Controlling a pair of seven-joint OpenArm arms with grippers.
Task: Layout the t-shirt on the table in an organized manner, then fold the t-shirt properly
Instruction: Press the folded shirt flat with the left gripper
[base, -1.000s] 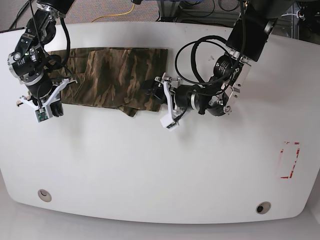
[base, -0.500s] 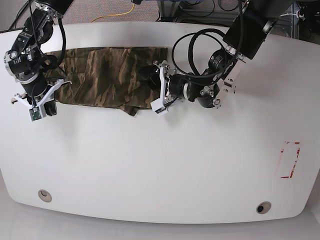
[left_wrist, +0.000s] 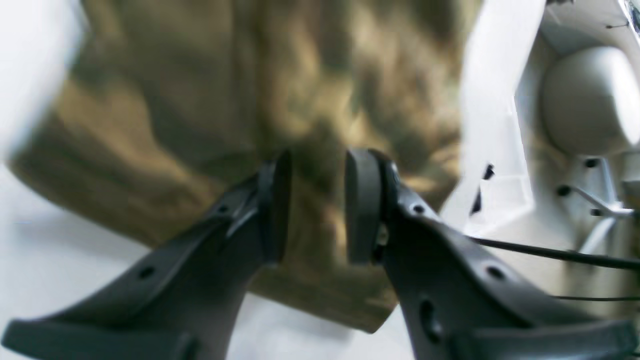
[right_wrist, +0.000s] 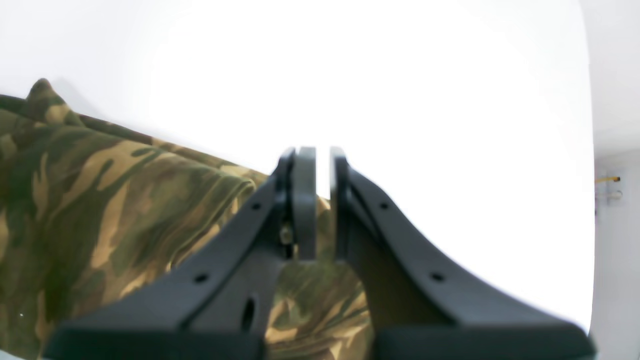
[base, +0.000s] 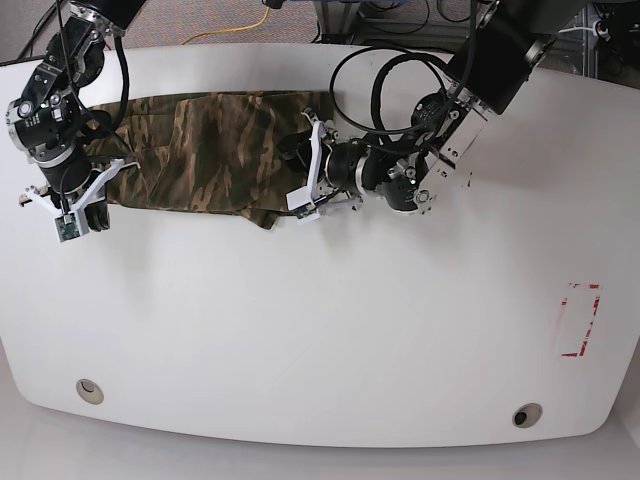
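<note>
The camouflage t-shirt (base: 200, 150) lies as a long band across the back left of the white table (base: 350, 320). My left gripper (base: 295, 172) hangs over the band's right end. In the left wrist view its jaws (left_wrist: 320, 160) stand a little apart, and the blurred t-shirt (left_wrist: 200, 100) shows through the gap. My right gripper (base: 90, 207) is at the band's lower left corner. In the right wrist view it (right_wrist: 321, 156) is shut, hanging empty above the edge of the t-shirt (right_wrist: 100, 200), with bare table (right_wrist: 400, 75) beyond.
A red rectangular outline (base: 578, 320) marks the table's right side. Two small round holes (base: 89, 389) (base: 525, 414) sit near the front edge. Black cables loop off the left arm (base: 400, 70), and a yellow cable (base: 250, 22) lies beyond the back edge.
The left arm slid leftward onto the shirt's right end while its jaws narrowed. The right gripper barely moved, and the shirt's left end stayed in place.
</note>
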